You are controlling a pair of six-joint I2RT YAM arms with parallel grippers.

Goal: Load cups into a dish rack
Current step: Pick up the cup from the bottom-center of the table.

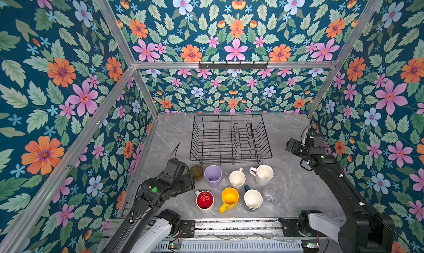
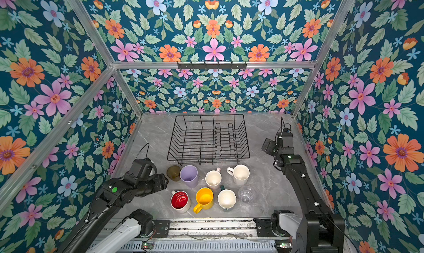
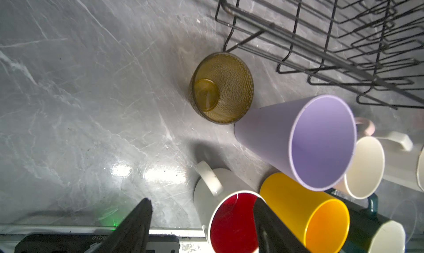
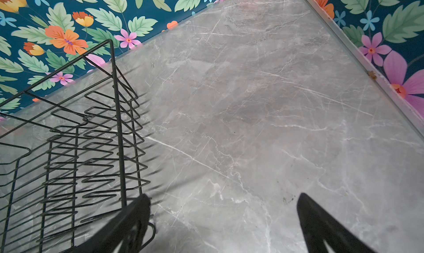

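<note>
In the left wrist view, the olive tumbler point(image 3: 221, 88) looks beaded (overhead, plain).

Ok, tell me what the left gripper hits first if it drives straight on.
Most likely the red-inside mug: its handle side sits just ahead of the left gripper, between the fingertips. The olive tumbler lies farther on, though depth is hard to judge.

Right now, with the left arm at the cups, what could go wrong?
1. On the left gripper, one of the fingers appears to hang over the white mug with the red inside, close beside the yellow mug; closing or lifting may knock the yellow one.
2. The tall lilac tumbler stands between that mug and the black wire dish rack; a low carry could tip it.
3. The clear glass beside the dark green mug is hard to see, easy to clip.
</note>
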